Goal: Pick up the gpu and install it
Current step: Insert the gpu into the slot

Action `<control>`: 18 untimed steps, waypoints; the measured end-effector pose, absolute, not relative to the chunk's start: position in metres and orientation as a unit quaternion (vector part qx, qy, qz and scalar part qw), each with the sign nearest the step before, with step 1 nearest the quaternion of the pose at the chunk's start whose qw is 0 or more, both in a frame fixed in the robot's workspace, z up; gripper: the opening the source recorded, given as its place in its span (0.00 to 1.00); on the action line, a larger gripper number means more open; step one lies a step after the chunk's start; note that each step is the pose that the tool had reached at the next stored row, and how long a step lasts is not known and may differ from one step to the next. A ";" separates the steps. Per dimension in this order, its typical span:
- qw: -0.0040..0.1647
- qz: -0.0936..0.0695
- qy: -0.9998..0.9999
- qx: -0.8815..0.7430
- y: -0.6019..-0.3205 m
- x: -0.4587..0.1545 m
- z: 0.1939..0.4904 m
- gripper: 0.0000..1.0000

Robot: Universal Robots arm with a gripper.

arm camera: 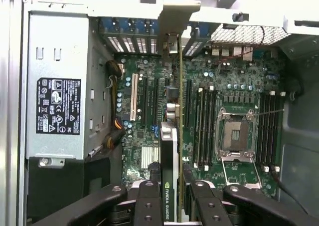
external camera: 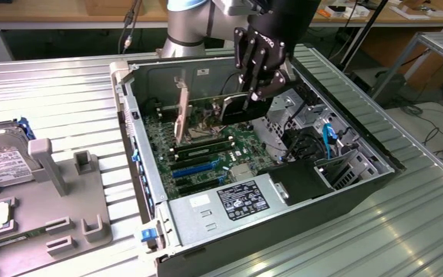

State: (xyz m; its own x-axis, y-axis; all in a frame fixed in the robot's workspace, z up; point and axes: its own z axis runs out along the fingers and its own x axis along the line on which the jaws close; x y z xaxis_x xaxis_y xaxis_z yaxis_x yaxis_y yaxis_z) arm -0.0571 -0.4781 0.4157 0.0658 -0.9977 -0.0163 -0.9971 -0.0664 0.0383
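End effector (external camera: 257, 92) grips the gpu (external camera: 233, 111)

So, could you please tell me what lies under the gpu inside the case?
The gpu, gripped edge-on by the pincer, hangs over the green motherboard, between a white slot and the memory sticks. Whatever sits straight beneath it is covered by the card itself.

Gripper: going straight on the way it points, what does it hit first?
Most likely the motherboard. The gpu clamped in the gripper leads, so its lower edge would touch there first. Which slot it lines up with is unclear.
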 end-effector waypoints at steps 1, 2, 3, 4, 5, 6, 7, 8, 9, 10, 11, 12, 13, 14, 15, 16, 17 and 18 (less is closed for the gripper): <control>0.008 -0.019 -0.683 0.730 -0.478 -0.057 0.416 0.27; 0.008 -0.019 -0.683 0.730 -0.478 -0.057 0.415 0.27; 0.008 -0.019 -0.689 0.724 -0.477 -0.057 0.415 0.27; 0.008 -0.019 -0.691 0.723 -0.476 -0.057 0.414 0.27; 0.008 -0.019 -0.691 0.722 -0.475 -0.057 0.413 0.27; 0.008 -0.019 -0.692 0.722 -0.472 -0.057 0.411 0.27; 0.008 -0.019 -0.692 0.722 -0.468 -0.057 0.410 0.27; 0.008 -0.019 -0.692 0.721 -0.463 -0.057 0.408 0.27; 0.008 -0.019 -0.693 0.721 -0.460 -0.057 0.407 0.27; 0.008 -0.019 -0.693 0.721 -0.455 -0.057 0.405 0.27; 0.008 -0.019 -0.693 0.720 -0.450 -0.057 0.403 0.27; 0.008 -0.019 -0.694 0.720 -0.446 -0.057 0.401 0.27; 0.008 -0.019 -0.694 0.720 -0.444 -0.057 0.401 0.27; 0.008 -0.019 -0.694 0.720 -0.442 -0.057 0.400 0.27; 0.008 -0.019 -0.694 0.720 -0.440 -0.057 0.399 0.27; 0.008 -0.019 -0.694 0.719 -0.438 -0.057 0.399 0.27; 0.008 -0.019 -0.695 0.719 -0.435 -0.057 0.398 0.27; 0.007 -0.019 -0.695 0.719 -0.432 -0.057 0.397 0.27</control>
State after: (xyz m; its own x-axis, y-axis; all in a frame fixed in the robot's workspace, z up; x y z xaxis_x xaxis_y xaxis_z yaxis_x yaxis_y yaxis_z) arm -0.0571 -0.4317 0.3967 0.0340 -0.9993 -0.0168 -0.9987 -0.0346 0.0365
